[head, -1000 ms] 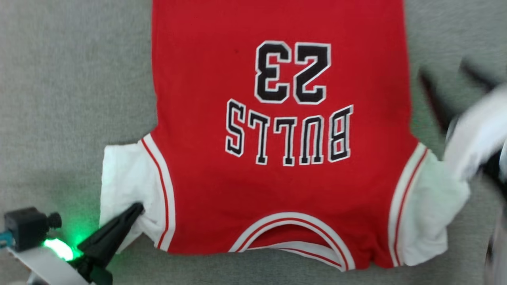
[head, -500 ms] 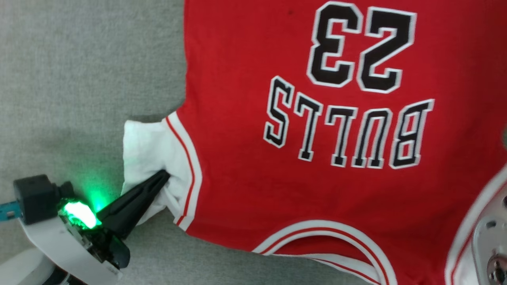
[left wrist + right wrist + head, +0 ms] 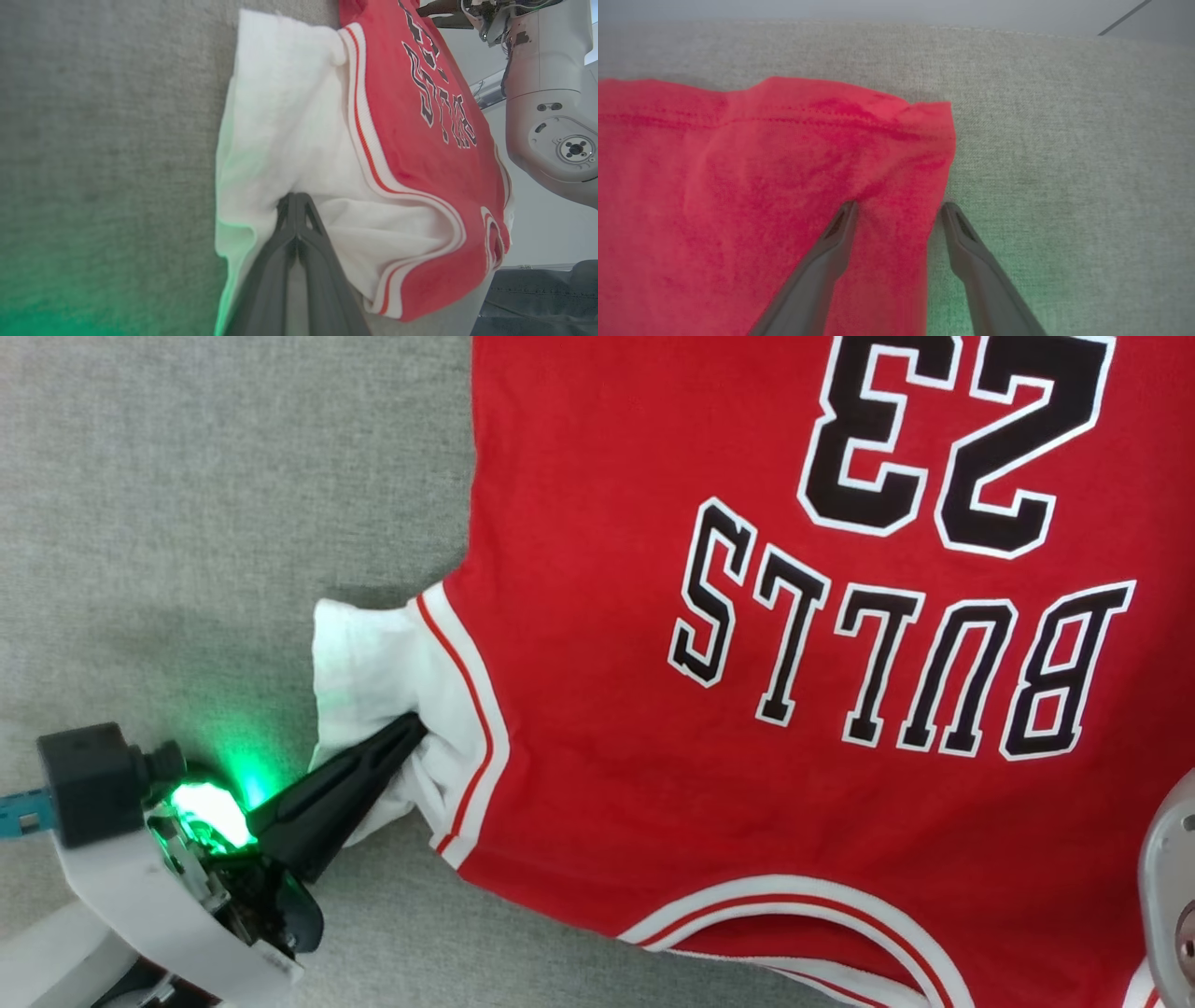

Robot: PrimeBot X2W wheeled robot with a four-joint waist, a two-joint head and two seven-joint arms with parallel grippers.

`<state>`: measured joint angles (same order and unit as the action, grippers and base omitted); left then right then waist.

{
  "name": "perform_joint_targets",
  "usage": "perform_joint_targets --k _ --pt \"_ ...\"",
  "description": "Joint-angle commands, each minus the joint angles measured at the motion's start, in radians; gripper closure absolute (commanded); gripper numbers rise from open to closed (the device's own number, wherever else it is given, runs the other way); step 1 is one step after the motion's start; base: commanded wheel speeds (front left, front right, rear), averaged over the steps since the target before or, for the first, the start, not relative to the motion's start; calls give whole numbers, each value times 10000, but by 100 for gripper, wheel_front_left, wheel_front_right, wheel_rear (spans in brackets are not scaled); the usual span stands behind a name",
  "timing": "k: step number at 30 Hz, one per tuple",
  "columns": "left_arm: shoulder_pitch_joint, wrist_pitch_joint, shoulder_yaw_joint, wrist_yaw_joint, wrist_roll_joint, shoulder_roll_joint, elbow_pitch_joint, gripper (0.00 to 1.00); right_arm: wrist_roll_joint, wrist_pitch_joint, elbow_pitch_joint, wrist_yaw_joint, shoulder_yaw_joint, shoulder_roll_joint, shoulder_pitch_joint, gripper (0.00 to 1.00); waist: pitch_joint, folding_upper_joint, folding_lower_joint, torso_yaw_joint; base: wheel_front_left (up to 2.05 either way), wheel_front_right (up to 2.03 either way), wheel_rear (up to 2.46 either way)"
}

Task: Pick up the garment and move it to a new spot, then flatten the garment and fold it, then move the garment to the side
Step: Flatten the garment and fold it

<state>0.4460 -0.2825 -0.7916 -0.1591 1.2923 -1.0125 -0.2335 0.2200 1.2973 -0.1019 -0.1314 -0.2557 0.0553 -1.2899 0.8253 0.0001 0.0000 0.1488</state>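
The garment [image 3: 747, 756] lay flat on the grey worktop [image 3: 187, 476], print up. The left jaws were closed tight on its white sleeve [image 3: 373, 663]. The right jaws stood wide apart at its red hem corner [image 3: 920, 135], gripping nothing.

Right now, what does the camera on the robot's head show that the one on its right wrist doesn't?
Head camera: the left hand pinched shut on the white sleeve of the shirt, plus the black lettering, the number 23 and the striped collar.
Right wrist camera: the right hand open, one finger over red cloth, the other over the grey surface, beside the shirt's stitched hem corner.
Both: the red shirt, the grey surface and a green glow.
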Motion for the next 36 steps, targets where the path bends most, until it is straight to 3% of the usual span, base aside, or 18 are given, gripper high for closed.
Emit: perform_joint_targets --k 1,9,15,23,29,36 --pt "-79 334 50 513 218 285 1636 100 -88 -140 -230 13 -48 -79 465 100 -163 -1 0 -67 0 0 0" --pt "-1310 250 1515 512 280 321 1706 100 -938 -1020 -87 13 161 -69 1673 100 -2016 -1 0 -592 0 0 0" --pt "-2202 212 2056 326 359 466 1105 100 -1854 -427 1247 13 236 8 3203 100 -3073 -1 0 -1010 0 0 0" --pt "-3118 191 2456 296 22 483 1057 100 -3916 880 4825 13 241 974 7473 100 -4028 -1 0 -1462 0 0 0" --pt "-3499 191 2579 294 -205 473 1122 100 -5023 840 6831 13 409 702 11032 100 -4379 -1 0 -1764 0 0 0" --pt "-3688 191 2648 294 -293 478 1090 100 -5295 41 7583 13 1668 320 14081 100 -4592 -1 0 -2003 0 0 0"
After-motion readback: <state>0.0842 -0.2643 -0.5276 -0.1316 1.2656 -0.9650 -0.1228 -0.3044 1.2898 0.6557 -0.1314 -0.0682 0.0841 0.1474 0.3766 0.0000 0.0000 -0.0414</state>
